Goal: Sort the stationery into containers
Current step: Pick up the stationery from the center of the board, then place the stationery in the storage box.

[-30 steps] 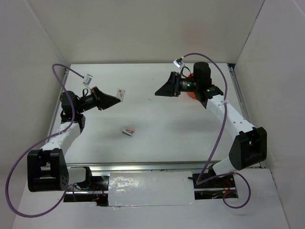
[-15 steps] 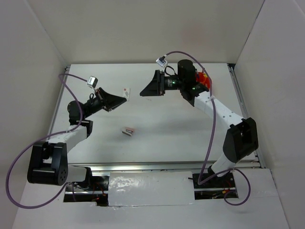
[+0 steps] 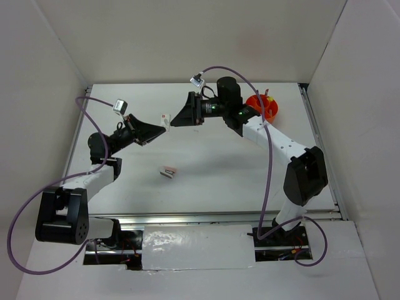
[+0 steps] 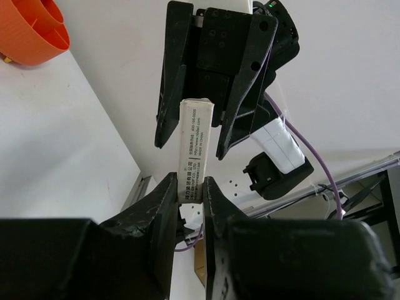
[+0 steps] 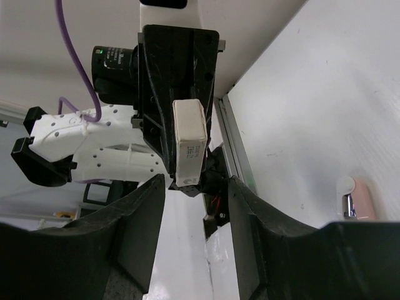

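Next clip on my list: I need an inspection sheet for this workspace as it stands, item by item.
Surface: white table, carrying the tub and one loose item.
Job's things: white eraser held in the air between the two arms; small pink item lying mid-table; orange tub at the far right, partly behind the right arm.
Clutter: nothing seen.
Grippers: left gripper shut on one end of the eraser; right gripper open, its jaws flanking the other end, no contact visible.
Cables: purple cables loop along each arm, away from the eraser.
Surroundings: white walls on three sides.
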Robot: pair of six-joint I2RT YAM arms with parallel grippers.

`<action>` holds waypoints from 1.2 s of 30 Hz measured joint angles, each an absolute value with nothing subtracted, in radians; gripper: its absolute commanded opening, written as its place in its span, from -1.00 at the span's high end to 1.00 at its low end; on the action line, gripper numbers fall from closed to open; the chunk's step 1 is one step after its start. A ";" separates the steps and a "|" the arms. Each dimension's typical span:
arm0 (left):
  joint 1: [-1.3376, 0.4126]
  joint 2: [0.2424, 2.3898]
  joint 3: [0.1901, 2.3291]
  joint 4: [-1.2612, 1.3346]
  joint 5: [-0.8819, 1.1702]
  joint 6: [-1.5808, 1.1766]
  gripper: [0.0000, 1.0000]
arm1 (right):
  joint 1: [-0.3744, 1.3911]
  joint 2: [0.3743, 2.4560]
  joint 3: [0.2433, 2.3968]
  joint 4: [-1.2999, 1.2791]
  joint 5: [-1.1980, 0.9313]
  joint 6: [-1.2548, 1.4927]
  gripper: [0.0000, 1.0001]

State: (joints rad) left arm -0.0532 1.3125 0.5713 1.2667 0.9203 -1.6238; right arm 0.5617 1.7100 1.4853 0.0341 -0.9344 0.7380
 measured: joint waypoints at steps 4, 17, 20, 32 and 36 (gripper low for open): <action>-0.060 1.312 0.571 1.267 0.920 -1.627 1.00 | 0.563 1.719 1.496 0.035 -0.932 0.738 -0.05; -0.064 1.312 0.571 1.268 0.921 -1.623 1.00 | 0.599 1.758 1.521 0.059 -0.965 0.759 0.69; -0.064 1.310 0.571 1.272 0.922 -1.615 0.72 | 0.598 1.758 1.521 0.060 -0.968 0.762 0.90; -0.055 1.234 0.913 0.348 0.902 -0.841 -0.79 | 0.402 1.649 1.525 -0.303 -0.763 0.293 1.00; -0.058 1.219 1.059 0.012 0.791 -0.485 -0.79 | 0.317 1.577 1.525 -0.469 -0.536 -0.039 1.00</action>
